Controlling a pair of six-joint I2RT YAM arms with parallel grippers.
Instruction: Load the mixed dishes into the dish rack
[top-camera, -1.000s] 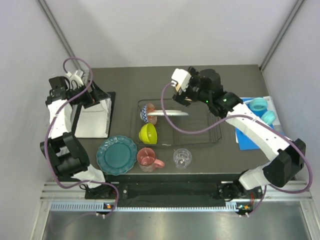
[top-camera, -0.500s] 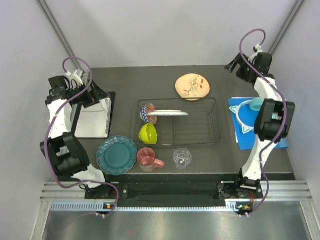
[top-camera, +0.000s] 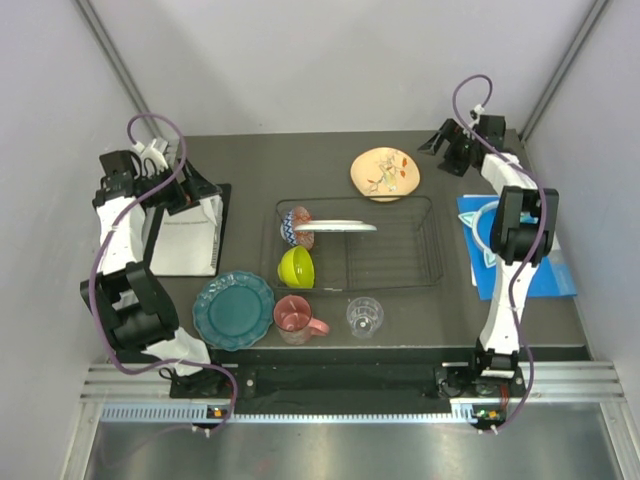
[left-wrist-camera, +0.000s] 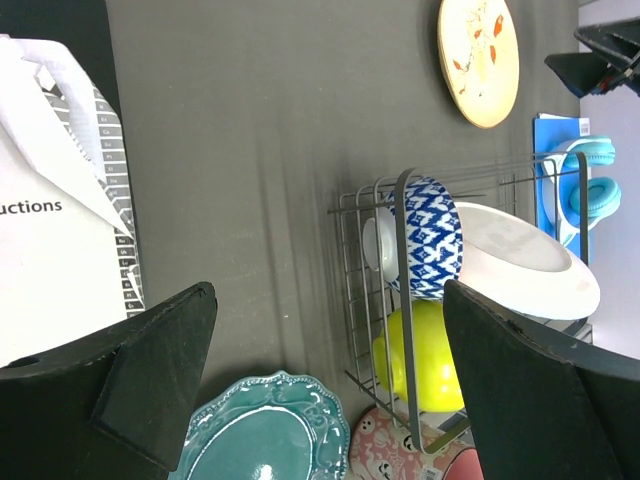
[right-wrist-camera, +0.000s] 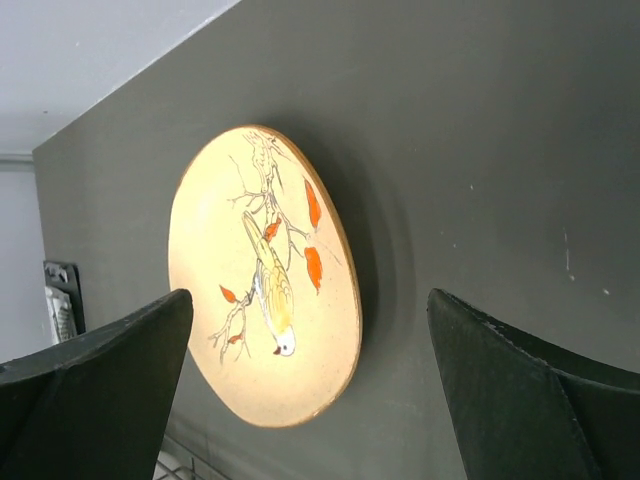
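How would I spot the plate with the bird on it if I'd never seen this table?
Find the wire dish rack at the centre. Just beyond its far edge, a round peach plate lies flat, alone. Unlike the scalloped teal plate at the front, it shows a yellow bird on a twig with red leaves.

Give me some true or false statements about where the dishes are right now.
The white plate sits in the rack. True.
The peach plate is in the rack. False: it lies on the table behind the rack.
The glass stands outside the rack. True.
The teal plate is stacked on the mug. False: it lies on the table beside the mug.
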